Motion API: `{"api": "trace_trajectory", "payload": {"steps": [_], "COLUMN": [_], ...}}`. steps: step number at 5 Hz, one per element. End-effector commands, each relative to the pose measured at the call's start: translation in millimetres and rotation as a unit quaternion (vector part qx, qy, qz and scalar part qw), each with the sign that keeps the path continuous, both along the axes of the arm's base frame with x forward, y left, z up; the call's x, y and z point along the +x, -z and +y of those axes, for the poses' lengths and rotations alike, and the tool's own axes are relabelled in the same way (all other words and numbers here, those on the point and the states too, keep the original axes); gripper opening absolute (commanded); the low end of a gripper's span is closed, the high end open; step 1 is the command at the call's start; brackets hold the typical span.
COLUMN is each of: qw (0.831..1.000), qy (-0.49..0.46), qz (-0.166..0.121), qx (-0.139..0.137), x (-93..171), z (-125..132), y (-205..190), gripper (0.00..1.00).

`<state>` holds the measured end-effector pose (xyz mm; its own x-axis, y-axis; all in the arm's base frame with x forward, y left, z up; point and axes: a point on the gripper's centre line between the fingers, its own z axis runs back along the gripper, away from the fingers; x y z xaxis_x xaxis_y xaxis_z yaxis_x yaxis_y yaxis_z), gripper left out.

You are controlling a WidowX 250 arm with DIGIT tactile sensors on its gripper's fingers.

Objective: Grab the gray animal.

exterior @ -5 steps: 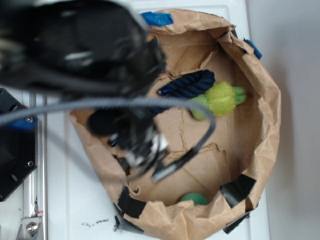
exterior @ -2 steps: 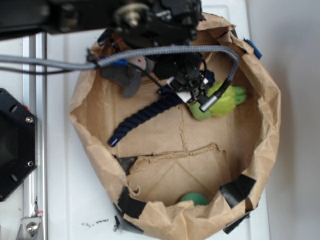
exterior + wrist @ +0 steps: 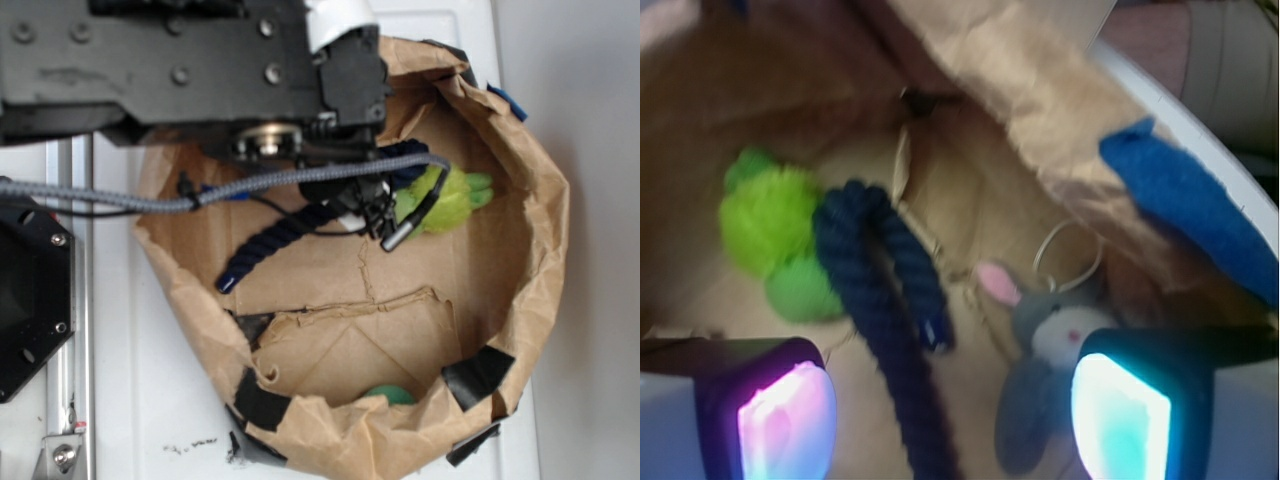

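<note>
My arm (image 3: pixel 180 70) reaches from the left over a crumpled brown paper bag (image 3: pixel 530 250) that lies open like a shallow bowl on a white counter (image 3: pixel 120 400). From the exterior view my black wrist housing covers the bag's upper left part, and a gray braided cable (image 3: pixel 300 178) arcs across it.

My pincer (image 3: pixel 955 410) is apart, with nothing between its two pads. In the wrist view one pad (image 3: pixel 785 420) glows pink at the lower left and the other glows teal at the lower right.

The gray animal (image 3: pixel 1050 365) lies on the bag's floor, close to the teal pad and partly cut off by it. Its cream face points up, one pink-lined ear (image 3: pixel 997 283) sticks out to the left, and a gray limb trails downward. A thin white ring loop (image 3: pixel 1068 258) lies just above its head, near the bag's paper wall. In the exterior view my arm hides the toy.

A long navy rope (image 3: pixel 890 310) lies in the gap between the pads, well left of the gray animal, bent into a loop at its upper end. A lime-green fuzzy toy (image 3: pixel 775 235) touches the rope's left side.

Blue tape (image 3: pixel 1185 195) sits on the bag's rim at the right, and black tape patches (image 3: pixel 478 375) hold its lower edge. A small green object (image 3: pixel 392 394) peeks out near the bottom rim.
</note>
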<state>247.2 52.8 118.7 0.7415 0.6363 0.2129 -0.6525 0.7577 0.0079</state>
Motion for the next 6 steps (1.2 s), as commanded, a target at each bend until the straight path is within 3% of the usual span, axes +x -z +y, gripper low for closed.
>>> {"api": "trace_trajectory", "payload": {"steps": [1,4,6], "qw": [1.000,0.999,0.999], "qy": [0.020,0.023,0.023], "qz": [-0.017,0.016,0.016], "qx": [0.008,0.025,0.025], "x": [3.5,-6.9,-6.9], "z": [-4.8,-6.5,-6.5], "y": [4.1,25.1,25.1], "gripper": [1.00,1.00,1.00]}}
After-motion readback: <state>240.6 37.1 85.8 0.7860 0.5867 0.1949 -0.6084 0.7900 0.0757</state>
